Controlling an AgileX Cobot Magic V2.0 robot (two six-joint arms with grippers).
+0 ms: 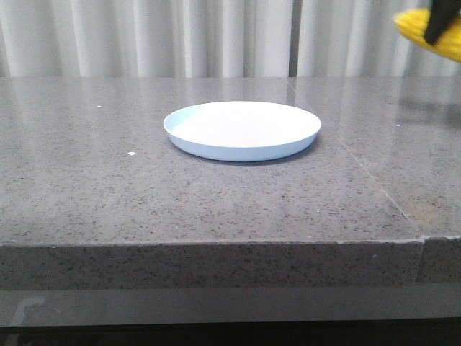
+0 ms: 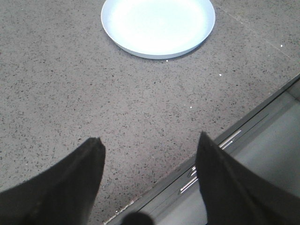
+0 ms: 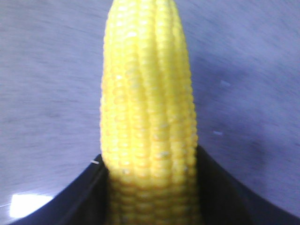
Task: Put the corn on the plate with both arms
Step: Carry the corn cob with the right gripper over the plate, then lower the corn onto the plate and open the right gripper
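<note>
The pale blue plate (image 1: 242,130) sits empty near the middle of the grey stone table; it also shows in the left wrist view (image 2: 158,26). The yellow corn (image 1: 416,27) is held high in the air at the far upper right of the front view, well right of the plate. My right gripper (image 3: 149,161) is shut on the corn (image 3: 147,93), its dark fingers pressed on both sides of the cob. My left gripper (image 2: 149,140) is open and empty, above the table's front edge, short of the plate.
The stone table (image 1: 108,180) has a seam (image 1: 374,180) running right of the plate. White curtains (image 1: 144,36) hang behind. Below the table's front edge a grey metal rail (image 2: 234,140) shows in the left wrist view.
</note>
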